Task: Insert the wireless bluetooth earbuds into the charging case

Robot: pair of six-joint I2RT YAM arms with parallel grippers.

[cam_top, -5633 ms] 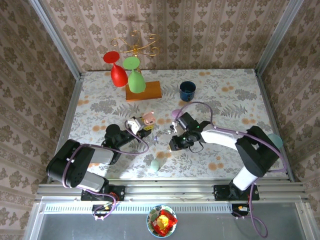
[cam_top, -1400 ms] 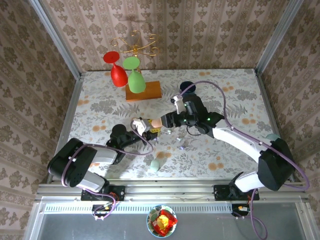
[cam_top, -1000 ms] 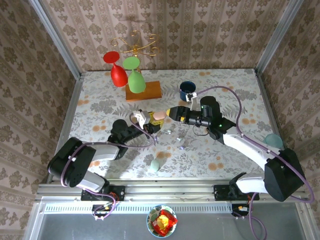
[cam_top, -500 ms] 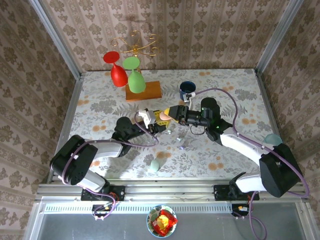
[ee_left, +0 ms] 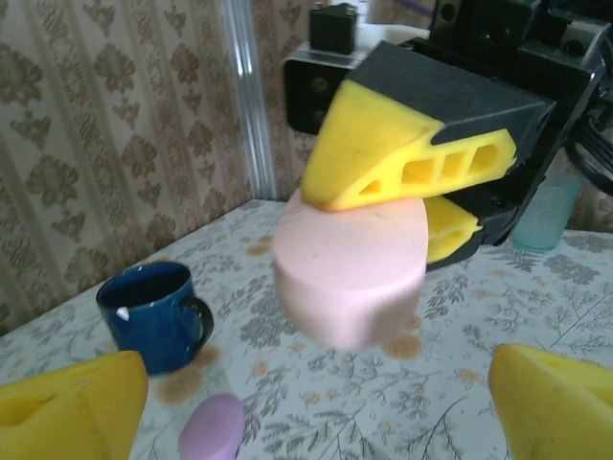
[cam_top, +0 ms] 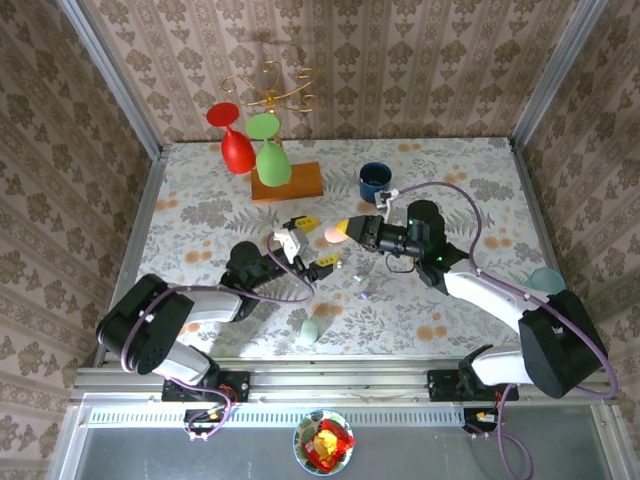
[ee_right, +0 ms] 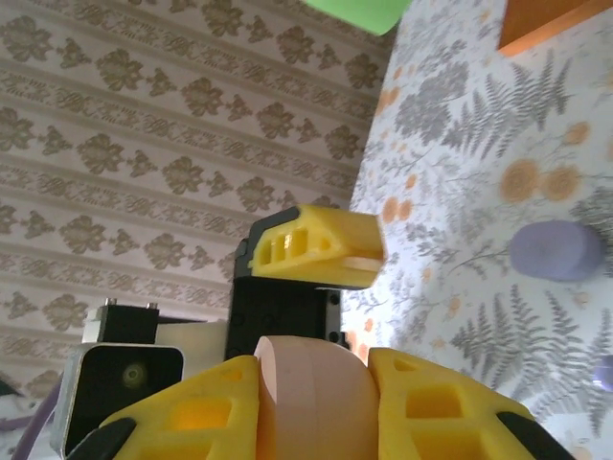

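Observation:
A pink oval charging case (cam_top: pixel 335 232) hangs above the table's middle, and my right gripper (cam_top: pixel 342 230) is shut on it. In the right wrist view the case (ee_right: pixel 311 402) sits between the yellow fingers (ee_right: pixel 192 417). My left gripper (cam_top: pixel 315 243) stands open just left of the case, its fingers spread to either side and apart from it. The left wrist view has the case (ee_left: pixel 350 268) straight ahead, pinched by the right gripper's fingers (ee_left: pixel 383 153). Two tiny pale earbuds (cam_top: pixel 341 264) (cam_top: pixel 363 294) lie on the cloth below the grippers.
A blue mug (cam_top: pixel 375 181) stands behind the grippers. A wooden block (cam_top: pixel 287 182) with hanging red and green glasses is at the back left. A green case (cam_top: pixel 312 328) lies near the front, a teal cup (cam_top: pixel 547 280) at the right edge, and a purple case (ee_left: pixel 213 428) below the pink case.
My left gripper has opened and let go of the pink case. My right gripper has shut on it. The case has drifted slightly right.

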